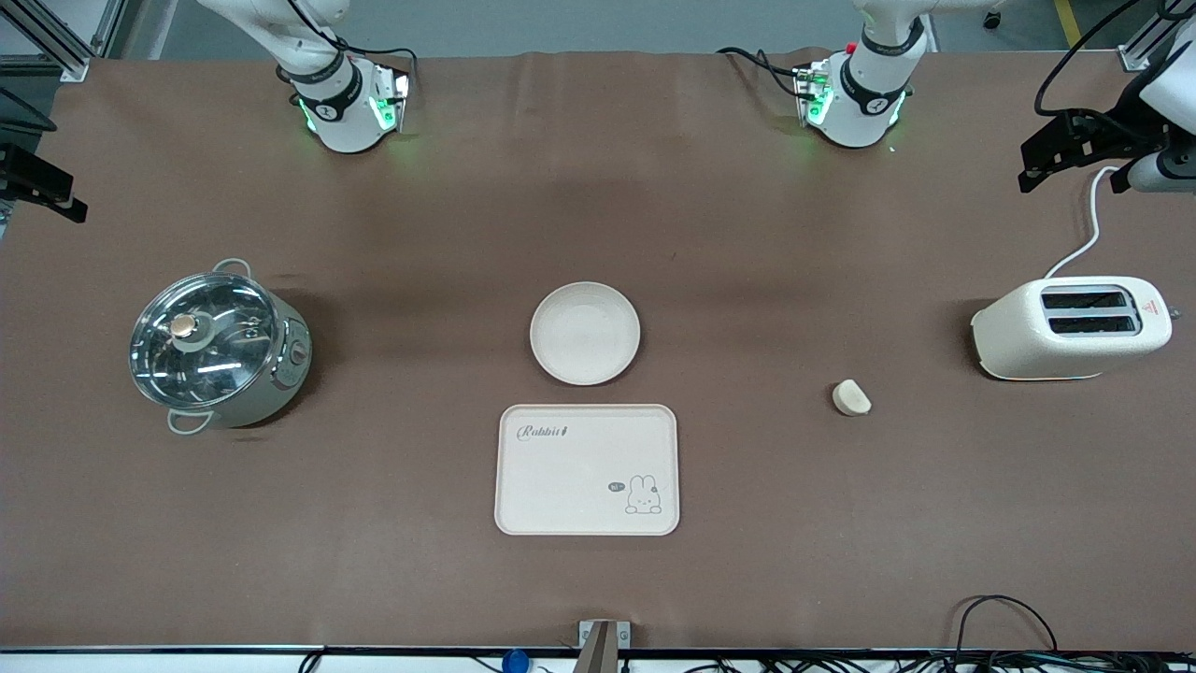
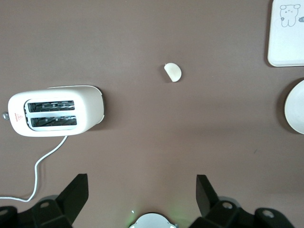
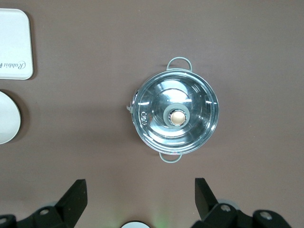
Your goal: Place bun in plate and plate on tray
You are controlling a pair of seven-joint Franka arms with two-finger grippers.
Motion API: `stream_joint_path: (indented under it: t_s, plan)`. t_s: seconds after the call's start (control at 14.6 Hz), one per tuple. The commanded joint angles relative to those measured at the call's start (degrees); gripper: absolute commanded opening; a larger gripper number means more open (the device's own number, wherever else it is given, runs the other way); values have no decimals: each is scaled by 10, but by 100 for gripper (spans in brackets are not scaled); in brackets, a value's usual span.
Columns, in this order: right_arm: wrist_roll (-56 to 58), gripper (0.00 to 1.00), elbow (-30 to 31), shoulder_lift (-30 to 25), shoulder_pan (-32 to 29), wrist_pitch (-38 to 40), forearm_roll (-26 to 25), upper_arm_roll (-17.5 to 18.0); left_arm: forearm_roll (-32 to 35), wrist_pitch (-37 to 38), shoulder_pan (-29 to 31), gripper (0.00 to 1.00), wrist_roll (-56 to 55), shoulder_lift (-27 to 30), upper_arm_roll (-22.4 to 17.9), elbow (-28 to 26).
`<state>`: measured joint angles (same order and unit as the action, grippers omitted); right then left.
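Note:
The bun (image 1: 851, 397) lies on the brown table between the tray and the toaster; it also shows in the left wrist view (image 2: 173, 72). The empty plate (image 1: 585, 333) sits mid-table, just farther from the front camera than the empty Rabbit tray (image 1: 579, 467). My left gripper (image 2: 141, 192) is open and empty, held high over the left arm's end of the table near the toaster. My right gripper (image 3: 140, 194) is open and empty, held high over the right arm's end near the pot. Both arms wait.
A white toaster (image 1: 1070, 327) with a white cord (image 1: 1084, 245) stands at the left arm's end. A steel pot with a glass lid (image 1: 220, 346) stands at the right arm's end. Cables lie along the table's near edge.

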<state>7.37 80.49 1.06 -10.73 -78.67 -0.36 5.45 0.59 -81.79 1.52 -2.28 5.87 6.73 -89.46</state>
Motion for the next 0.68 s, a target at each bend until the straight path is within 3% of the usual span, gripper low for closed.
stream_joint_path:
  t_s: [0.0,0.21,0.34,0.62]
  plan:
    - [5,100,11,-9,2,-5,7,2,-9,8,6,100,8,-2,6,8]
    - [5,100,12,-9,3,-3,7,2,-5,6,2,100,0,-26,6,15]
    - [5,100,12,-9,4,-3,7,2,-3,6,3,100,-2,-79,6,60]
    - [4,100,11,-5,14,-29,42,3,-2,-42,2,100,-70,-134,6,42]
